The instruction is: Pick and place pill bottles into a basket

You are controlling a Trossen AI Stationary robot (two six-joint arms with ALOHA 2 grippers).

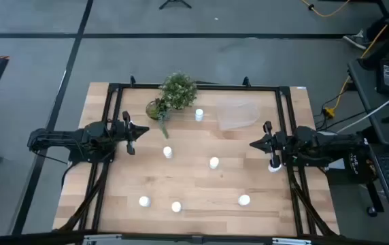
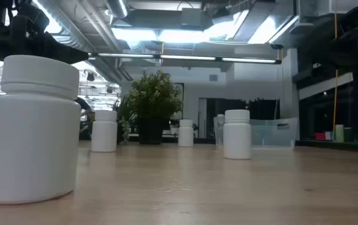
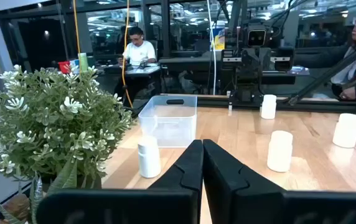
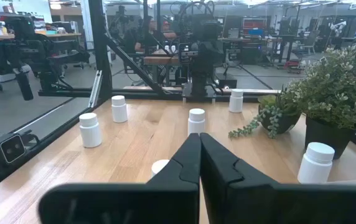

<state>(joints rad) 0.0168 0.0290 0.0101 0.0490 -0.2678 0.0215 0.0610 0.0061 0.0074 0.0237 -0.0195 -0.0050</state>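
Several small white pill bottles stand upright on their bases on the wooden table: one (image 1: 199, 114) beside the plant, two (image 1: 167, 152) (image 1: 213, 162) mid-table, three (image 1: 143, 201) (image 1: 176, 206) (image 1: 244, 200) near the front edge, and one (image 1: 274, 165) beside my right arm. The transparent basket (image 1: 237, 114) sits on the table at the far right of centre; it also shows in the left wrist view (image 3: 168, 118). My left gripper (image 1: 140, 131) (image 3: 201, 155) is shut and empty at the left. My right gripper (image 1: 254, 144) (image 4: 198, 140) is shut and empty at the right.
A green potted plant (image 1: 174, 92) stands at the far side, left of the basket. A black frame (image 1: 194, 86) runs round the table. A small camera (image 4: 10, 148) sits at the near edge. People (image 3: 137, 50) sit in the room beyond.
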